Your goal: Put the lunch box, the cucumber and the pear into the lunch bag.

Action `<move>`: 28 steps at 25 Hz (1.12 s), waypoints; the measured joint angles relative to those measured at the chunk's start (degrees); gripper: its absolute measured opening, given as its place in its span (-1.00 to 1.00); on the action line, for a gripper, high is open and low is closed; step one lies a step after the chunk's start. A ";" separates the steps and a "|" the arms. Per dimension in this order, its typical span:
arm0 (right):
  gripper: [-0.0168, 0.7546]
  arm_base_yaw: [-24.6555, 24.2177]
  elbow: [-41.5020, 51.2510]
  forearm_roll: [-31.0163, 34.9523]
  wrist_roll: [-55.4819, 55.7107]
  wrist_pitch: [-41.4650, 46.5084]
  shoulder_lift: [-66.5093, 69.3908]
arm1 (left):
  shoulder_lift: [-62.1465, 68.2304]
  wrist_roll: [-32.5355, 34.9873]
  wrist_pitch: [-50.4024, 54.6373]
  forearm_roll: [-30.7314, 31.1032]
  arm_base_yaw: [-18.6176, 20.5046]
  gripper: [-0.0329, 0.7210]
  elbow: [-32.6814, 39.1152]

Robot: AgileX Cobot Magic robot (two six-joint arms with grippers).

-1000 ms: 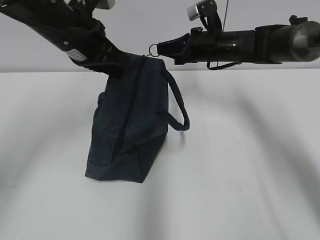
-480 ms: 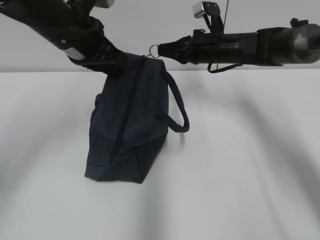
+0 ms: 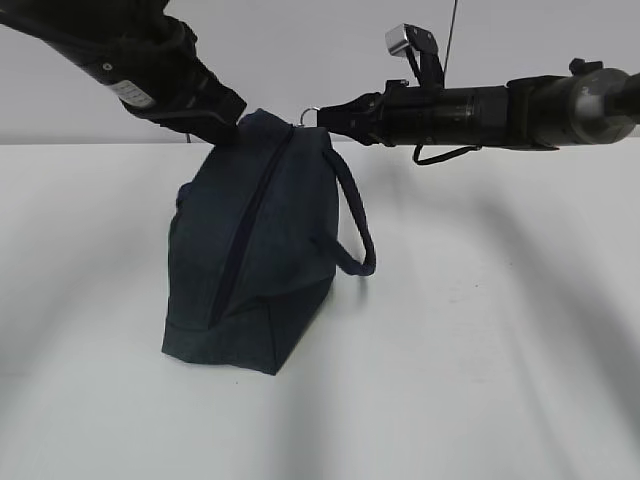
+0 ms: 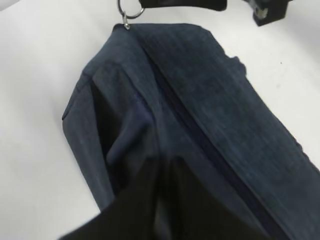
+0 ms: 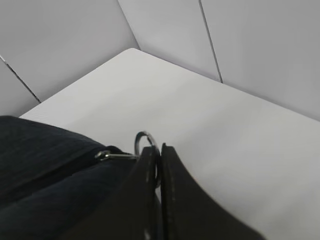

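Note:
The dark navy lunch bag (image 3: pixel 255 250) stands on the white table, zipper closed along its top and side. My left gripper (image 3: pixel 222 128) is shut on the bag's fabric at its top left corner; the left wrist view shows its fingers (image 4: pixel 200 200) pinching a fold of the bag (image 4: pixel 210 100). My right gripper (image 3: pixel 325 115) is shut on the metal ring pull (image 3: pixel 309 116) at the bag's top right end; the ring (image 5: pixel 145 140) sits between its fingers in the right wrist view. One looped handle (image 3: pixel 355 215) hangs on the right. Lunch box, cucumber and pear are out of view.
The white table (image 3: pixel 480 330) spreads around the bag, with a pale wall behind. The table's far corner (image 5: pixel 132 50) shows in the right wrist view.
The bag's top has stayed at about the same height, and the left gripper has risen a little. The right gripper has come lower, still holding the ring pull.

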 joint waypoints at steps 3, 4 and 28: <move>-0.96 -0.71 0.00 0.34 0.59 -0.80 1.54 | -1.40 0.00 1.17 0.05 0.00 -0.91 0.00; -0.96 -0.82 0.00 0.34 0.59 -0.80 1.79 | -1.59 0.00 1.34 0.00 0.00 -0.91 0.00; -0.96 -0.84 -0.56 0.48 0.81 2.23 2.06 | 1.48 0.05 -4.60 -4.67 0.00 -0.30 0.00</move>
